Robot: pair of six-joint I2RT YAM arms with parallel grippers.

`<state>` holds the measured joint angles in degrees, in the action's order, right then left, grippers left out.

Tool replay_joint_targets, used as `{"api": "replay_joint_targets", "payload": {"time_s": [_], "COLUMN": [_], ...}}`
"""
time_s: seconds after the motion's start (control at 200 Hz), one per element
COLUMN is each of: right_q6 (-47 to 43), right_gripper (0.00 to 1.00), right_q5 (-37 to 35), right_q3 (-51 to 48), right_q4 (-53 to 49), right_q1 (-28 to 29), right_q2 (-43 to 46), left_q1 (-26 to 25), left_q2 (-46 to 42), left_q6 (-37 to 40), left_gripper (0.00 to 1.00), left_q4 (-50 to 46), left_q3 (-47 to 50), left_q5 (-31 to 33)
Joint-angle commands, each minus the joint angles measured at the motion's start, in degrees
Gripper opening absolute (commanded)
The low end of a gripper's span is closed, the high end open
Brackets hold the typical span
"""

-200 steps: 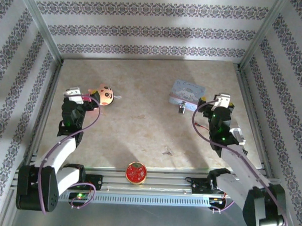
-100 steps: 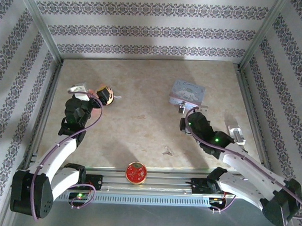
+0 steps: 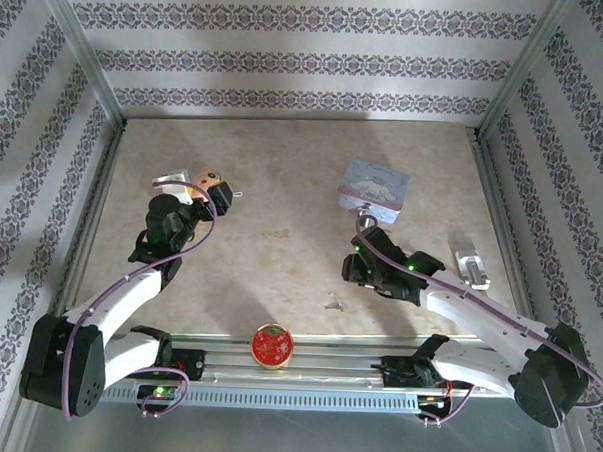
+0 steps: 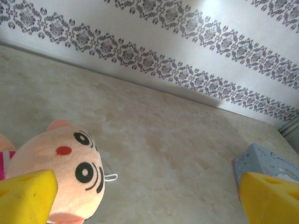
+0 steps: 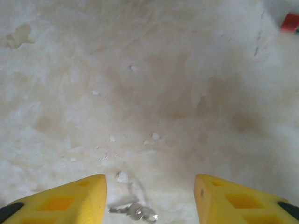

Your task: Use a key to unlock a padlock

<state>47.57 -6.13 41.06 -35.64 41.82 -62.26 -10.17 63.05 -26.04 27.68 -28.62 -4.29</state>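
Note:
A small silver key on a ring lies on the table low between my right gripper's yellow fingers, which stand half open and hold nothing. From above, the key sits just in front of the right gripper near mid-table. A small metal padlock lies below the blue tin, partly behind the arm's cable. My left gripper hovers beside a pink plush head. It is open and empty, and the plush lies clear of its left finger.
A blue tin sits at the back right, and its corner appears in the left wrist view. A red round object rests at the near edge. A pale silver item lies on the right. Patterned walls enclose the table.
My right arm has swung from the right side leftward and down toward mid-table, over the key. The left gripper has shifted slightly right beside the plush.

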Motion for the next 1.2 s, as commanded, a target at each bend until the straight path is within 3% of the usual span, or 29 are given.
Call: {"api": "replay_joint_targets", "payload": {"time_s": [0.0, 0.115, 0.315, 0.56, 1.194], "right_q6": [2.2, 1.9, 0.5, -1.7, -6.6], "right_gripper": [0.49, 0.45, 0.43, 0.43, 0.29], "right_q5": [6.0, 9.0, 7.5, 6.9, 8.5], "right_q3": [-1.4, -2.0, -2.9, -3.2, 1.8], "right_q4": [-2.3, -3.1, -5.2, -1.9, 3.1], "right_q1": [0.7, 3.4, 7.8, 8.2, 8.9], "right_q2": [-1.7, -3.6, -7.4, -12.9, -22.9], "left_q1": [-0.9, -0.9, -1.2, -1.3, -1.3], "left_q2": [1.6, 4.1, 7.4, 8.3, 7.7], "left_q6": [-2.7, -3.3, -4.5, -5.1, -4.3], "left_gripper": [0.99, 0.99, 0.99, 0.99, 0.99], "left_q4": [4.3, 4.6, 6.5, 6.4, 5.4], "left_q3": [0.5, -0.6, -1.4, -1.9, -1.3], "left_q5": [-0.8, -2.6, -4.0, -3.1, -1.2]}}
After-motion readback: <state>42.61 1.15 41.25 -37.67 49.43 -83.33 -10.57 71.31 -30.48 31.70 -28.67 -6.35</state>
